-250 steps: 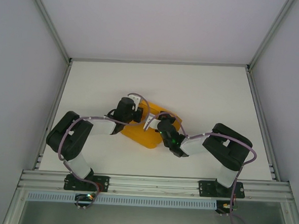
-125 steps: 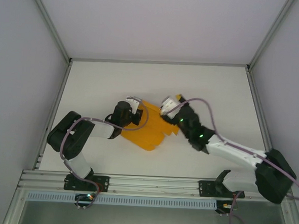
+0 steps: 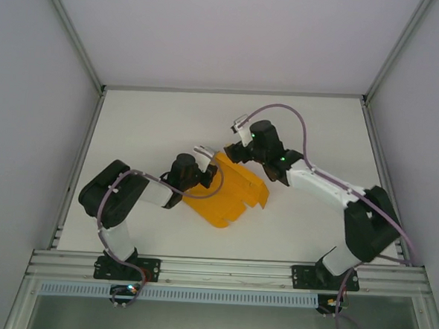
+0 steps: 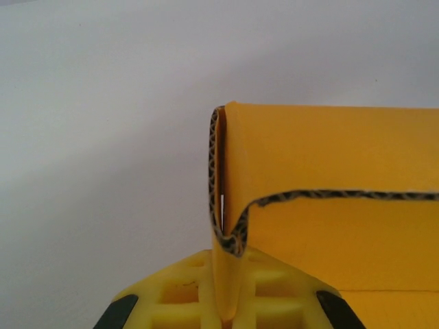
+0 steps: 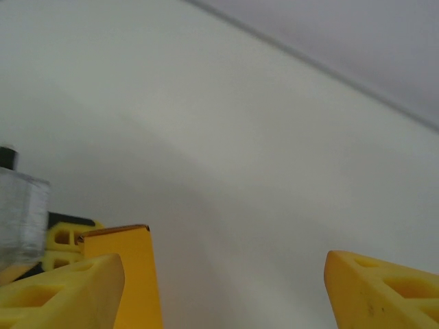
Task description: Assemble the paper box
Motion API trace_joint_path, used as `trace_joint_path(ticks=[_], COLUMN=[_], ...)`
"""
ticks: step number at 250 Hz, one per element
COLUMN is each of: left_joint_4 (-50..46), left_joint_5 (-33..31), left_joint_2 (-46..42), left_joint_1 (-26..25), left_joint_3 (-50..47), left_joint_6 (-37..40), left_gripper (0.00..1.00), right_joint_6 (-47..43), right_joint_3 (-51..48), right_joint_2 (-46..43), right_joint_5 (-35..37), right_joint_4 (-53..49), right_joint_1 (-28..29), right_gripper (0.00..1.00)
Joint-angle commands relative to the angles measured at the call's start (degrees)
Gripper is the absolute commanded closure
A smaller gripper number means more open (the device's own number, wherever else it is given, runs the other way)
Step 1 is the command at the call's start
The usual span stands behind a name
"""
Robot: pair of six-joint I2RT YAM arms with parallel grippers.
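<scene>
1. The bright orange-yellow corrugated card box (image 3: 229, 191) is lying mostly flat at the middle of the white table (image 3: 155, 116).
2. The left arm's yellow fingers (image 4: 195, 295) are clenching on an upturned flap at the box's far left edge, with the card squeezed between them.
3. The right arm's yellow fingers (image 5: 374, 288) are standing wide apart, released and grasping nothing.
4. The right arm's yellow fingers are hovering just beside the box's far corner, with one finger sitting close to the flap's tip.
</scene>
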Motion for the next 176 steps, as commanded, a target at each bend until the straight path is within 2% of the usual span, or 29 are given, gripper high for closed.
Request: trace_joint_path(ticks=[1,47,82,110,152,176], left_joint_4=[0.6,1.0,-0.1,-1.0,-1.1,-1.2], left_joint_5=[1.3,0.9,0.2,-0.6,-2.0,-2.4], left_joint_2=[1.8,2.4,2.8,2.9,3.1,3.6], left_joint_1=[-0.3,-0.4,-0.5,-0.4,-0.3,-0.1], left_joint_3=[-1.1,-1.1,-0.5,0.1,1.2,2.3], left_joint_6=[1.2,1.3,1.5,1.5,1.6,2.3], left_gripper=[1.0,1.0,1.0,0.91,0.89,0.83], right_joint_6=[2.2,3.0,2.6,2.4,2.5,2.5], right_joint_3=[2.8,4.3,4.5,2.2,-0.1,-0.2], right_joint_2=[3.7,10.4,14.2,14.6,13.8,13.8], right_joint_5=[-5.2,-8.2,-7.3,-7.0,-6.1,-6.4], right_joint_4=[-3.1,-4.6,-7.8,-7.8,-8.3,-8.5], right_joint_1=[0.2,0.5,1.8,2.8,2.8,2.8], right_gripper=[0.24,0.26,0.27,0.27,0.27,0.27])
